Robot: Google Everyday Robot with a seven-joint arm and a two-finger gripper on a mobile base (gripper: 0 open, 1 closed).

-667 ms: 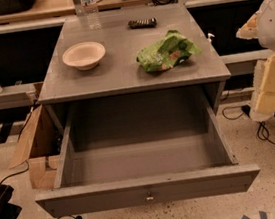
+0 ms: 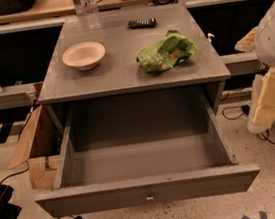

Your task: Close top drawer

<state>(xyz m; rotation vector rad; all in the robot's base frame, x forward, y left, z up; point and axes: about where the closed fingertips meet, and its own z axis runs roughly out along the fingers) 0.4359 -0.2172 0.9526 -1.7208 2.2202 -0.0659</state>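
Camera view looks down on the cabinet (image 2: 128, 75) with the top drawer (image 2: 144, 161) standing wide open — pulled out toward the camera, its bare inside showing and its front, with the knob (image 2: 149, 197), low in the frame. The lower drawers are hidden beneath it. On the cabinet's top sit a bowl (image 2: 84, 55), a green bag (image 2: 166, 52), a bottle (image 2: 88, 7) and a dark remote (image 2: 142, 23), all well back from the drawer and out of its path.

The gripper (image 2: 262, 115) hangs at the right edge, off the drawer's right side and apart from it, touching nothing. It is parted, fully open.

By my reading the task is at its first step, the approach: the drawer is as far out as it goes, and the gripper is nowhere near the front. The next move calls for bringing the gripper round to the outside of that front, near the knob, and pressing straight back toward the cabinet — a central, level push, since a shove at one corner could skew so wide a drawer on its runners. No grasp seems needed; contact on the flat front should do.
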